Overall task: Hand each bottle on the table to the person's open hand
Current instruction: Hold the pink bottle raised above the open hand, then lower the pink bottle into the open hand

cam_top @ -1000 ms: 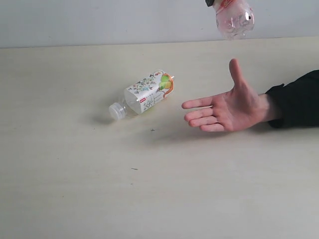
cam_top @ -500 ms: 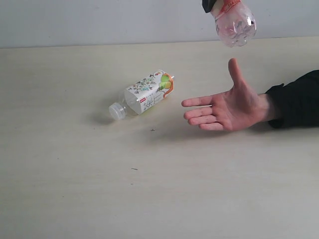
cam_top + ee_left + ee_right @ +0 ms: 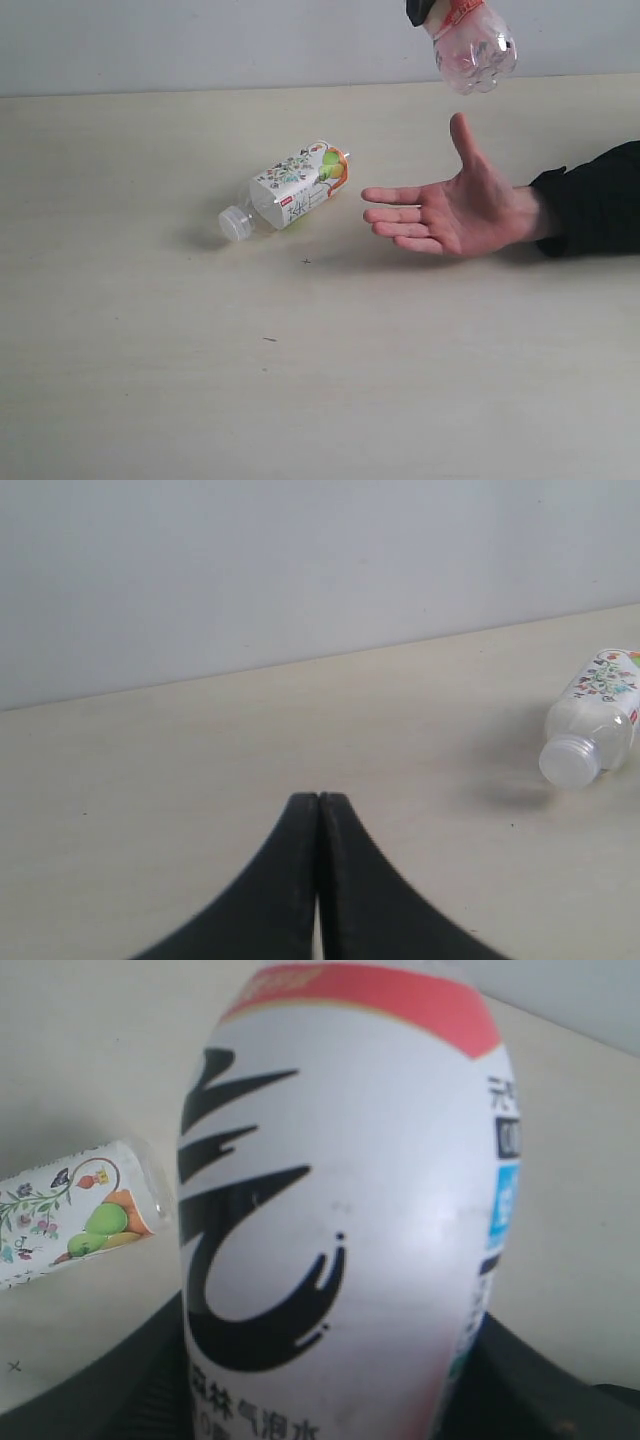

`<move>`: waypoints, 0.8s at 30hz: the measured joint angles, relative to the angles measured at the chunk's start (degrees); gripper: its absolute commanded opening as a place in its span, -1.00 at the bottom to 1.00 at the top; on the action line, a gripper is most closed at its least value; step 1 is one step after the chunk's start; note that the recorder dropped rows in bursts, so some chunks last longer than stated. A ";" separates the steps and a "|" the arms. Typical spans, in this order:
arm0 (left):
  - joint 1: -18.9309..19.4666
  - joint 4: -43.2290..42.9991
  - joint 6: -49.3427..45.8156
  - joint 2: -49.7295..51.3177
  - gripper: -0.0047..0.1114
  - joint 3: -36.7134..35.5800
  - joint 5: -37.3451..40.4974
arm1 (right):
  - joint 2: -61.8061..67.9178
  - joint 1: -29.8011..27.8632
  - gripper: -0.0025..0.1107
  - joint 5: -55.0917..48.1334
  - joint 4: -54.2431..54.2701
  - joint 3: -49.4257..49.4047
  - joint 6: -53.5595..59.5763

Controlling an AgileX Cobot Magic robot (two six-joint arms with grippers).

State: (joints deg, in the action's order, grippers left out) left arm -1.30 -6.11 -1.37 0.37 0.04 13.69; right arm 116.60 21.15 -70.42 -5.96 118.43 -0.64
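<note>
The tabletop [image 3: 150,400] is plain, and the person's open hand [image 3: 465,215] is held palm up over its right side. The white-labelled bottle [image 3: 472,45] hangs in the air above it, base lowermost, grasped by the right hand [image 3: 420,10]. The floral bottle [image 3: 295,188] lies on its side on the tabletop, left of the palm and clear of it. The left hand [image 3: 318,815] is clenched on nothing.

The left gripper [image 3: 318,815] sits above the table [image 3: 150,780] with both jaws pressed together and nothing between them, while the right gripper [image 3: 420,10] hangs high above the table, jaws clamped on a white-labelled bottle [image 3: 340,1180].
</note>
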 measured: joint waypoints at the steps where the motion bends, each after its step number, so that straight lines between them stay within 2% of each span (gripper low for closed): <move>1: 0.00 0.00 0.00 0.00 -0.91 0.00 0.00 | 0.00 0.00 -0.96 0.00 0.17 -0.25 0.00; 24: 0.00 0.00 0.00 0.00 -0.91 0.00 0.00 | -0.08 0.00 -0.96 0.10 6.69 -13.68 4.04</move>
State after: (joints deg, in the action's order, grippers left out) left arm -1.30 -6.11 -1.37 0.37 0.04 13.69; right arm 116.52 21.15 -70.32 0.73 104.75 3.40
